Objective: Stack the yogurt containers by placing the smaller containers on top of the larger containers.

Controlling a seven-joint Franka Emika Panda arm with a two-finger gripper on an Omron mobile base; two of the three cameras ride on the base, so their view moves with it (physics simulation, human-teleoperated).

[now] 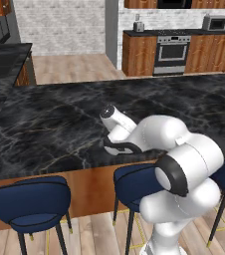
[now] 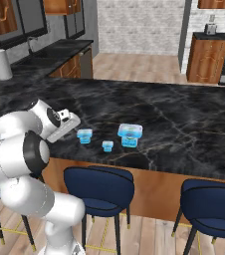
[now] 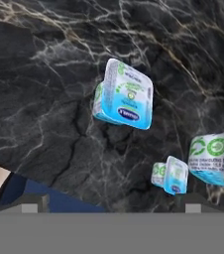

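Three light-blue yogurt containers with white tops stand near the front edge of the black marble counter [image 2: 184, 124]. The middling, flatter tub [image 2: 84, 135] is on the left, the tiny tub [image 2: 107, 146] in the middle and the largest tub [image 2: 130, 135] on the right. All three stand apart, none stacked. My gripper [image 2: 70, 125] hovers just left of the middling tub. In the hand view the middling tub [image 3: 124, 94] sits ahead, the tiny one [image 3: 171, 174] lower right and the largest [image 3: 215, 158] cut off by the right edge. The gripper [image 3: 113, 203] is open and holds nothing.
Blue bar stools [image 2: 99, 187] [image 2: 211, 204] stand under the counter's front edge, directly below the tubs. A paper towel roll [image 2: 1, 63] stands on the back counter at the left. An oven [image 1: 171, 52] and a microwave [image 1: 215, 22] line the far wall.
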